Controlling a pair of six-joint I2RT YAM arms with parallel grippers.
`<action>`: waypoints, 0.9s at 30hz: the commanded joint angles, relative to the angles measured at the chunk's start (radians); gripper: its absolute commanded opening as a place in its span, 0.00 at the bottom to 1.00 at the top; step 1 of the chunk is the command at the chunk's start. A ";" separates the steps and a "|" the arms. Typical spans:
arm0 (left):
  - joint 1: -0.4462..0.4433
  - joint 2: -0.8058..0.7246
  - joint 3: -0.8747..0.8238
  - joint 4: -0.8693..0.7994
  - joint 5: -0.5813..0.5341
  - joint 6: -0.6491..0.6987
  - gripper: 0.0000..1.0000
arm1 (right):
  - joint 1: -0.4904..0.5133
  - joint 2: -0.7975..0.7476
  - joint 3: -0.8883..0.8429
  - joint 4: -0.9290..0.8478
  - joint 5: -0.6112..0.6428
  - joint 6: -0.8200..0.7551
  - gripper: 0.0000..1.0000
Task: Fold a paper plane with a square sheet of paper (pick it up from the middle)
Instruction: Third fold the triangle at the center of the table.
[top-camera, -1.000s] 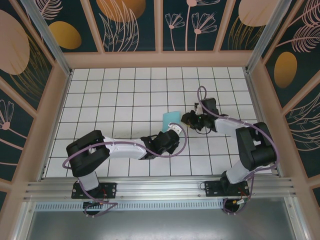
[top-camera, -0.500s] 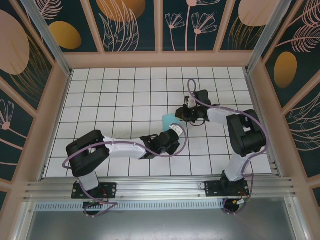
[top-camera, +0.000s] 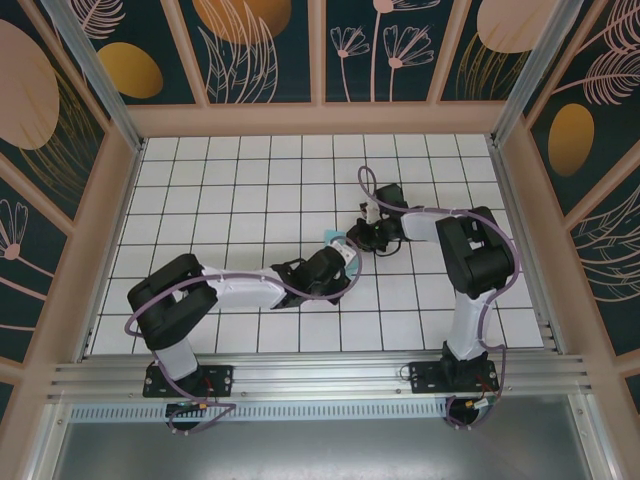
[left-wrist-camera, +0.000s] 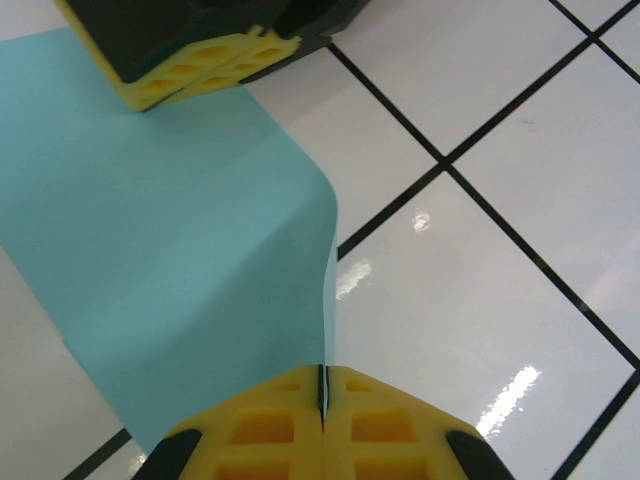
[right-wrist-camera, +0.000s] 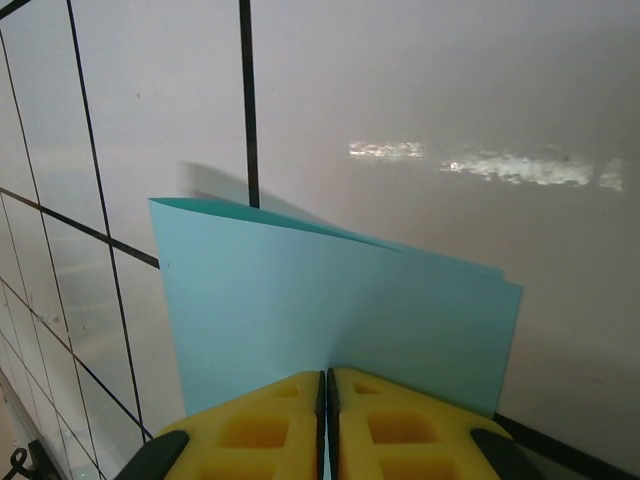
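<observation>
The square sheet of paper (top-camera: 336, 238) is light cyan, folded double and held up off the white grid table (top-camera: 250, 180) between both grippers at mid-table. My left gripper (top-camera: 345, 258) is shut on one edge of it; in the left wrist view the sheet (left-wrist-camera: 170, 250) curves away from the closed yellow jaws (left-wrist-camera: 322, 368). My right gripper (top-camera: 357, 238) is shut on the opposite edge, and its yellow fingers (left-wrist-camera: 200, 65) show at the top of that view. In the right wrist view the doubled sheet (right-wrist-camera: 330, 300) stands upright from the closed jaws (right-wrist-camera: 326, 375).
Peach frame walls with dark floral panels (top-camera: 320, 110) enclose the table on three sides. The aluminium rail (top-camera: 320, 375) with both arm bases runs along the near edge. Both forearms lie low over the middle tiles.
The right gripper has swung left to the sheet and shut on its edge. The left gripper drifted slightly left, still holding the paper, which is now mostly hidden between the two grippers.
</observation>
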 joint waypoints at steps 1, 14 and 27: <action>0.027 -0.027 -0.005 0.022 0.075 -0.019 0.00 | 0.014 0.029 0.016 -0.049 0.031 -0.038 0.14; 0.071 -0.008 0.002 -0.006 0.022 -0.083 0.00 | 0.020 0.036 0.018 -0.065 0.056 -0.041 0.14; 0.080 0.042 0.019 -0.043 -0.028 -0.127 0.00 | 0.023 0.033 0.012 -0.061 0.061 -0.032 0.15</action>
